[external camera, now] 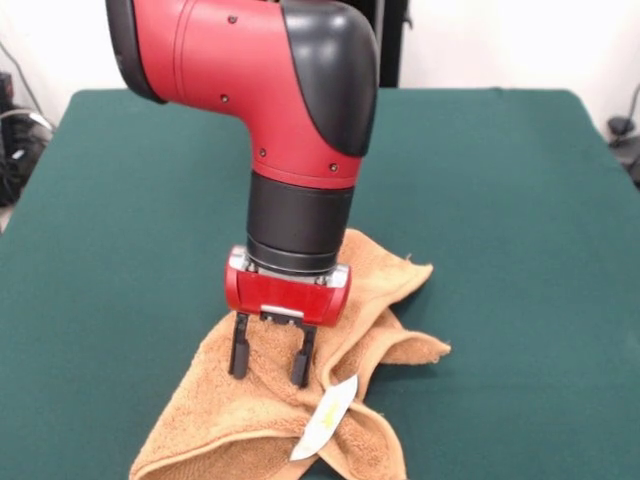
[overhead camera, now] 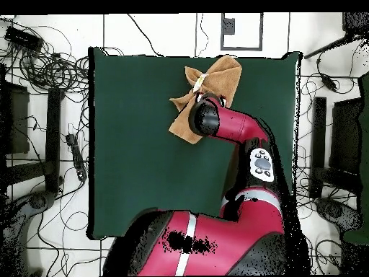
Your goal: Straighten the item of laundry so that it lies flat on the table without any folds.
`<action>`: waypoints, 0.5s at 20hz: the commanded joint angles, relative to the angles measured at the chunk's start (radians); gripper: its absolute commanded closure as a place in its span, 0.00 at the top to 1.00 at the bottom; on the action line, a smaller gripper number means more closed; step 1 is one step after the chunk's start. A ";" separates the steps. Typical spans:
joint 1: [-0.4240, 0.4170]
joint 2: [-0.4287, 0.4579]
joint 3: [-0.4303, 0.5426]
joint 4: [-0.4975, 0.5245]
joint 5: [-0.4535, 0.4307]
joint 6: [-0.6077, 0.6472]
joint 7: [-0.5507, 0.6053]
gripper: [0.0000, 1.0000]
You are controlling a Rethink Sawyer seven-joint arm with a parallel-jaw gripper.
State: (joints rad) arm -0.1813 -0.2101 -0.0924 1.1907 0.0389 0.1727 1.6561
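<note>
gripper (external camera: 269, 363) stood wide open, tips on the bunched towel (external camera: 250, 420) at lower centre, holding nothing. advised pinching one corner and dragging outward across the surface (external camera: 520, 200).

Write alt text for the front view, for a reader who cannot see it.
A red and black robot arm reaches down over a crumpled orange-tan towel on a dark green table, its open gripper with fingertips at the cloth. The towel is bunched in folds, with a white tag showing near its front edge.
</note>
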 commanded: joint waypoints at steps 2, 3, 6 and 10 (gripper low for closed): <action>0.059 0.063 0.116 0.029 0.019 -0.005 0.164 1.00; 0.062 0.062 0.114 0.029 0.021 -0.002 0.166 1.00; 0.068 0.057 0.114 0.027 0.029 0.012 0.170 1.00; 0.078 0.056 0.101 0.031 0.037 0.014 0.185 1.00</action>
State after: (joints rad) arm -0.1741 -0.2087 -0.0976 1.1889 0.0391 0.1713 1.6561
